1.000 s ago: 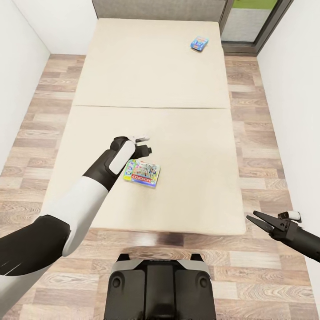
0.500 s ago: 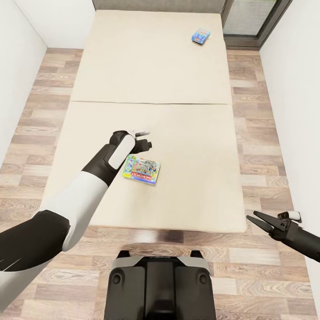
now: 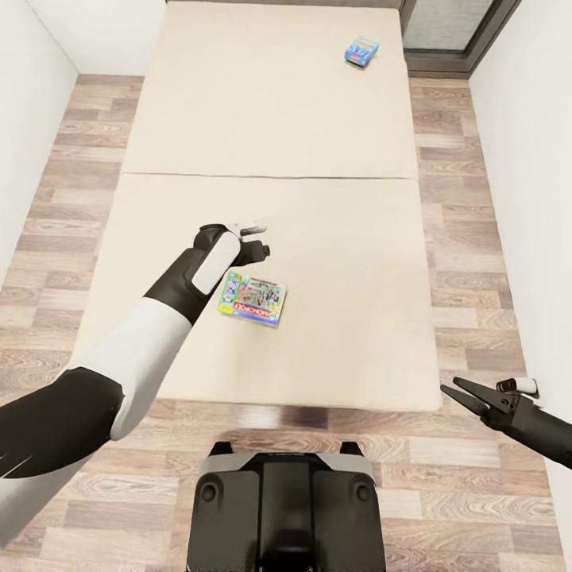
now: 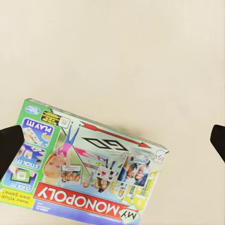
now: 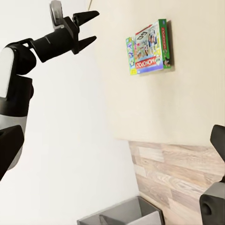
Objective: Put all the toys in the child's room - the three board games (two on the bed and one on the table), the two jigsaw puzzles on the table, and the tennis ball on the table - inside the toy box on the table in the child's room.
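Note:
A colourful Monopoly board game (image 3: 253, 299) lies flat on the near half of the cream bed (image 3: 334, 238). My left gripper (image 3: 256, 253) hangs open above the box's far edge, not touching it. In the left wrist view the box (image 4: 89, 180) sits below and between the two dark fingertips (image 4: 9, 145). A second, blue board game (image 3: 361, 51) rests at the bed's far right corner. My right gripper (image 3: 470, 395) stands open over the floor beside the bed's near right corner, holding nothing. The right wrist view shows the Monopoly box (image 5: 147, 47) and the open left gripper (image 5: 85, 29).
White walls close in on both sides of the bed, with strips of wood floor (image 3: 469, 238) between. A dark-framed door (image 3: 449, 24) stands at the far right. My grey base (image 3: 284, 508) is just short of the bed's near edge.
The whole view has shifted: the bed and both games sit higher in the picture, so the camera moved. My left gripper stays open over the Monopoly box. The right arm is unchanged.

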Robot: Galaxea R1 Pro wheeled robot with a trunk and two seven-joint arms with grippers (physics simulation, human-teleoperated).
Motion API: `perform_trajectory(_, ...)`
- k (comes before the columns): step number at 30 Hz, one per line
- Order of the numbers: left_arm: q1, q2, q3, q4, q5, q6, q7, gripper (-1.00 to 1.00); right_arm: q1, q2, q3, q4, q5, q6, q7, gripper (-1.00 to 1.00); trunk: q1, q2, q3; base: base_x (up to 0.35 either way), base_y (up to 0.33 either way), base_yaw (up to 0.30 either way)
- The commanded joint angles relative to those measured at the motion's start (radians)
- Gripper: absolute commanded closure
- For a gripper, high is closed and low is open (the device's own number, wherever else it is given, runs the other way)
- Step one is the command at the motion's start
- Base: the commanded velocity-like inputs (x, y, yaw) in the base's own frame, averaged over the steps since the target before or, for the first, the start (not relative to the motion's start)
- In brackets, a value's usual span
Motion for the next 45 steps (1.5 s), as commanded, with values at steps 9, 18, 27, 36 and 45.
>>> perform_trajectory(9,-0.008,0.003,-0.004,0.013,-0.001,0.0,0.01,-1.0,0.0,0.0,-0.001,0.0,0.004,0.003,0.005,-1.0,0.001,-0.002,-0.016,0.0,0.0,0.0)
perform_trajectory(18,-0.008,0.006,-0.005,0.038,-0.005,-0.001,0.009,-1.0,0.0,0.0,-0.001,0.0,0.006,0.003,0.005,-1.0,0.001,-0.002,-0.031,0.0,0.0,0.0)
perform_trajectory(27,-0.008,0.002,-0.005,0.043,-0.024,-0.001,0.008,-1.0,0.0,0.0,-0.001,0.0,0.006,0.003,0.005,-1.0,0.001,-0.002,-0.045,0.0,0.0,0.0)
perform_trajectory(36,-0.008,-0.001,-0.005,0.043,-0.086,-0.002,0.0,-1.0,0.0,0.0,-0.001,0.001,0.007,0.003,0.005,-1.0,0.001,-0.002,-0.06,0.0,0.0,0.0)
perform_trajectory(45,-0.009,0.0,-0.004,0.033,-0.101,-0.001,-0.004,-1.0,0.0,0.0,-0.001,0.001,0.008,0.003,0.005,-1.0,0.001,-0.002,-0.075,0.0,0.0,0.0)
